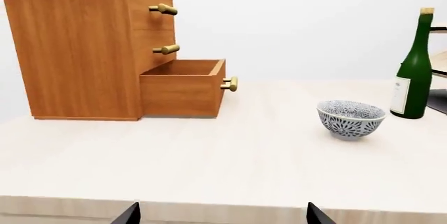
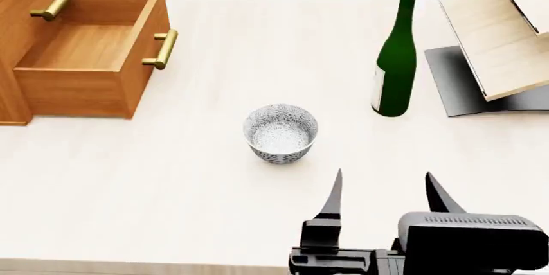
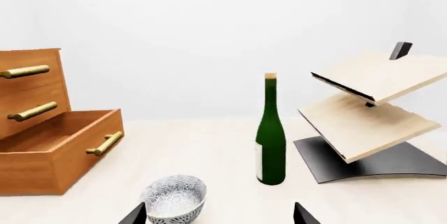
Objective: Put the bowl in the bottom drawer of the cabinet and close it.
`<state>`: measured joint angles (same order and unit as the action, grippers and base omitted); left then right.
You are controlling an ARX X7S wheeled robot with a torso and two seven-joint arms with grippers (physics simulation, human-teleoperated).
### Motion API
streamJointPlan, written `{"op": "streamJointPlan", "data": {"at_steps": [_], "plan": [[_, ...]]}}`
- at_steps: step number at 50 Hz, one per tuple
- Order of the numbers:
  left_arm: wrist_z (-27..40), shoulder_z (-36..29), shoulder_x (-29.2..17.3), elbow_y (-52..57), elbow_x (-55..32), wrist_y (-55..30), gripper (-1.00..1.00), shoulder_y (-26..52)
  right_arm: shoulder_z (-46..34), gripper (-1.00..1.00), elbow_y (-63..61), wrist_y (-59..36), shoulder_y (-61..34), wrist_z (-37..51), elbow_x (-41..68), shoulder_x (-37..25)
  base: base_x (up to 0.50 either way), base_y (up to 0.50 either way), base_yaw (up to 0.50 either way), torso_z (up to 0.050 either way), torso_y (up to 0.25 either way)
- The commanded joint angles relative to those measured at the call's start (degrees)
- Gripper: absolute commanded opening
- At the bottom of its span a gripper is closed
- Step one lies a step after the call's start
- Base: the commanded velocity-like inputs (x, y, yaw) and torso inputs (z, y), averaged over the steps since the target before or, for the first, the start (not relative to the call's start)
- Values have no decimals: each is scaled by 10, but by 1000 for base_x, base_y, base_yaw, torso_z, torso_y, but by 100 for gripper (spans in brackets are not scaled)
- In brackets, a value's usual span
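The bowl [image 2: 281, 132] stands upright on the pale table, white with a grey-blue pattern. It also shows in both wrist views, bowl [image 1: 351, 119] and bowl [image 3: 173, 199]. The cabinet [image 1: 77, 51] stands at the far left. Its bottom drawer [image 2: 86, 50] is pulled out and holds nothing. My right gripper [image 2: 384, 178] is open, low over the table, just nearer than the bowl and to its right, apart from it. My left gripper [image 1: 223, 216] is open at the table's near edge, well back from cabinet and bowl, and out of the head view.
A green wine bottle [image 2: 396, 63] stands to the right of the bowl and farther back. A pale slanted wooden rack [image 2: 506, 37] on a dark base sits at the far right. The table's front edge [image 2: 128, 263] runs just below the right gripper.
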<state>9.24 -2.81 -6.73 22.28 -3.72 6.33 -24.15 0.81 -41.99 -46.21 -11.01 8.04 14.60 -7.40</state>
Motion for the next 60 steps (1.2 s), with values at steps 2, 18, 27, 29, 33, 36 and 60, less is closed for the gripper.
{"op": "streamJointPlan", "data": {"at_steps": [2,18,27,29,33,36,60], "plan": [[12,0,-6,-14,-14,51,100,-41,62,100,-159,-239,-130,23,86,1,0,0,0,0,0],[21,-7,-11,-50,-20,88,100,-33,107,100,-169,-314,-221,66,155,2,0,16,0,0,0],[26,-11,-16,-47,-20,89,100,-35,101,100,-162,-297,-209,73,164,-1,0,358,0,0,0],[27,-13,-17,-48,-20,91,100,-35,102,100,-163,-297,-208,75,168,-1,0,389,0,0,0],[30,-15,-19,-47,-18,93,100,-37,103,100,-161,-290,-202,79,173,-2,0,388,0,0,0],[31,-16,-21,-49,-18,95,100,-37,104,100,-158,-284,-198,82,177,-3,0,387,0,0,0],[43,-27,-32,-43,-25,87,100,-33,97,100,-148,-265,-189,103,205,-16,0,388,0,0,0]]}}
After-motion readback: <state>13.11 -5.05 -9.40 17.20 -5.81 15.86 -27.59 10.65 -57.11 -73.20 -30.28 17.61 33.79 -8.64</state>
